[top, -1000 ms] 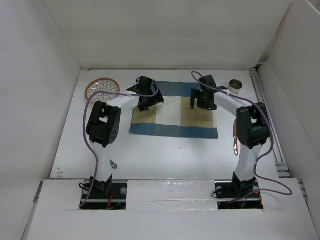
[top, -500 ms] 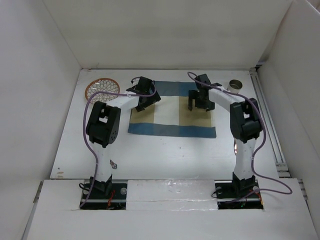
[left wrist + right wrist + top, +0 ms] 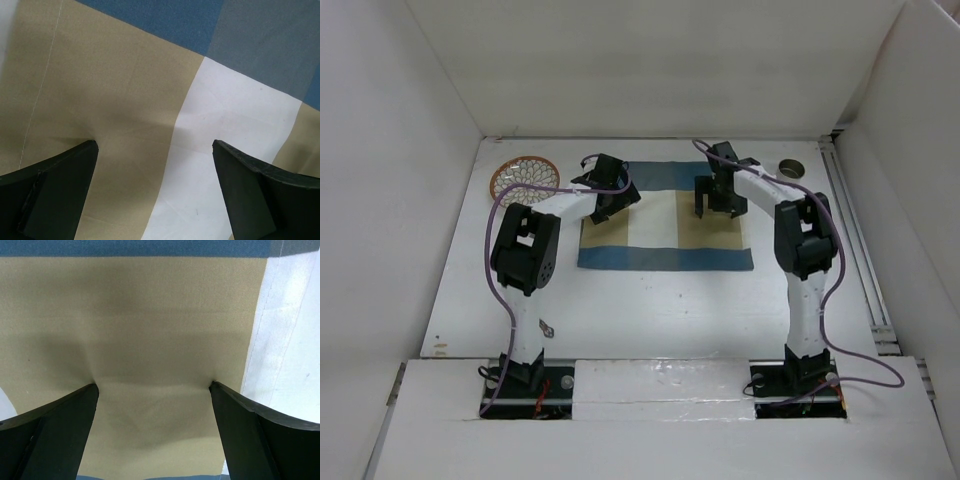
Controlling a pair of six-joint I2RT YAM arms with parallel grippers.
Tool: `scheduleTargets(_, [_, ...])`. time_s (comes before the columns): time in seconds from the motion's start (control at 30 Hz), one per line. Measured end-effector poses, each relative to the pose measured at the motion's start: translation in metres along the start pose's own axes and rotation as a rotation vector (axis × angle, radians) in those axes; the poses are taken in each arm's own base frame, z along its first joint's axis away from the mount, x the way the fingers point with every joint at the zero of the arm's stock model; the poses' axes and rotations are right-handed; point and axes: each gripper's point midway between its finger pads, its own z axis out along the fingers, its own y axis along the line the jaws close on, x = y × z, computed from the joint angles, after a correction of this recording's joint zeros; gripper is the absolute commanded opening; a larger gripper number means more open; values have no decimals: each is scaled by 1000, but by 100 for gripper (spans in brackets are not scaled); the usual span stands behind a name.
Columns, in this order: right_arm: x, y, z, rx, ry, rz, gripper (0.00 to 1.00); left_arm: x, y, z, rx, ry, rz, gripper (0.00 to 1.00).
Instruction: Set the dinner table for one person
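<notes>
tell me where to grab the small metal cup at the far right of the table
Probably the rim wall, from above: the metal cup stands upright with its round mouth open to the top, so one finger can go inside and one outside. The right end effector, open at the checked mat, is the nearer one.

The left gripper (image 3: 604, 192) and right gripper (image 3: 714, 200) both point down with jaws spread wide. Behind each, its wrist slopes back to a raised elbow, the left arm (image 3: 525, 250) and the right arm (image 3: 805, 240) standing outward of their grippers.
</notes>
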Motion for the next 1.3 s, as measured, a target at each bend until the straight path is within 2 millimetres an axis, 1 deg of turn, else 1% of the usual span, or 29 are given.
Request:
scheduleTargets(0.23, [-8,-3,1,4,-2,6,100,0,0,0,3,2,-2,100])
scheduleTargets(0.37, [-5,-7,0,7,1,11,100,-1,-1,-1,2,4,-1,100])
scheduleTargets(0.43, [0,-11,-5,10,6,14,100,0,1,-3,-8,13,4,100])
scheduleTargets(0.53, [-2,-13,-21,3,-16,21,100,-1,1,-8,-28,29,18,100])
scheduleTargets(0.63, [-18,-12,-46,-18,-82,33,100,-12,-9,-16,-7,13,28,100])
scheduleTargets(0.7, [-30,-11,-63,-35,-137,42,100,-21,-18,-26,18,-7,34,100])
scheduleTargets(0.73, [-35,-11,-71,-41,-158,45,100,-27,-22,-33,32,-20,35,100])
scheduleTargets(0.77, [-41,-10,-82,-51,-190,50,100,-33,-27,-41,47,-34,35,100])
scheduleTargets(0.83, [-46,-9,-91,-61,-220,55,100,-49,-36,-59,70,-76,31,100])
scheduleTargets(0.87, [-47,-9,-98,-68,-238,56,100,-58,-40,-70,82,-104,26,100])
scheduleTargets(0.93, [-41,-8,-113,-82,-271,53,100,-76,-38,-91,96,-154,1,100])
scheduleTargets(0.97, [-34,-7,-122,-92,-283,49,100,-87,-32,-102,97,-183,-25,100])
scheduleTargets(1.0, [-27,-4,-132,-105,-297,43,100,-99,-19,-113,90,-209,-62,100])
scheduleTargets(1.03, [-21,-1,-143,-122,-318,37,100,-112,-1,-121,76,-239,-110,100])
scheduleTargets(1.07, [-14,3,-154,-143,-343,31,100,-127,23,-129,48,-271,-167,100])
scheduleTargets(1.13, [-1,11,-176,-187,-386,16,100,-152,79,-140,-28,-327,-284,100])
scheduleTargets(1.2, [11,20,-194,-231,-418,-6,100,-171,141,-146,-127,-377,-405,100])
scheduleTargets(1.27, [19,27,-208,-275,-443,-22,100,-179,188,-146,-210,-395,-489,100])
scheduleTargets(1.3, [22,29,-213,-297,-456,-24,100,-179,205,-143,-241,-390,-521,100])
